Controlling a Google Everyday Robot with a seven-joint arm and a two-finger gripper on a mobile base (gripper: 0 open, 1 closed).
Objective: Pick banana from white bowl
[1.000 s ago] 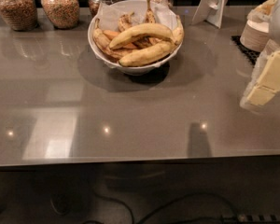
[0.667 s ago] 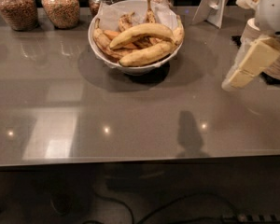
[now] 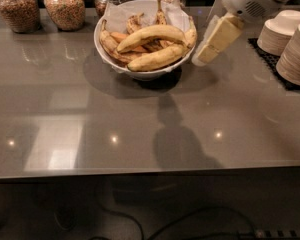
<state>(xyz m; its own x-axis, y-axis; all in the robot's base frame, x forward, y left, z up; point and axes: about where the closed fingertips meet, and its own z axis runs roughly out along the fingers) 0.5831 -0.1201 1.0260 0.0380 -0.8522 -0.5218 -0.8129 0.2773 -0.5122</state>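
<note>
Just right of the white bowl [image 3: 106,55] on the far counter [image 3: 140,134] the gripper [image 3: 204,55] is held, fully open, and should be carried left and lowered across the middle of the topmost banana [image 3: 155,32], well clear of the rim.

Grey glossy worktop [image 3: 140,134] is dotted with light reflections [image 3: 113,139]. Four glass jars [image 3: 64,6] are lined along rear edge. Dark floor [image 3: 65,214] with cables [image 3: 200,211] is seen below. End effector [image 3: 204,55] is held above worktop's right rear.
</note>
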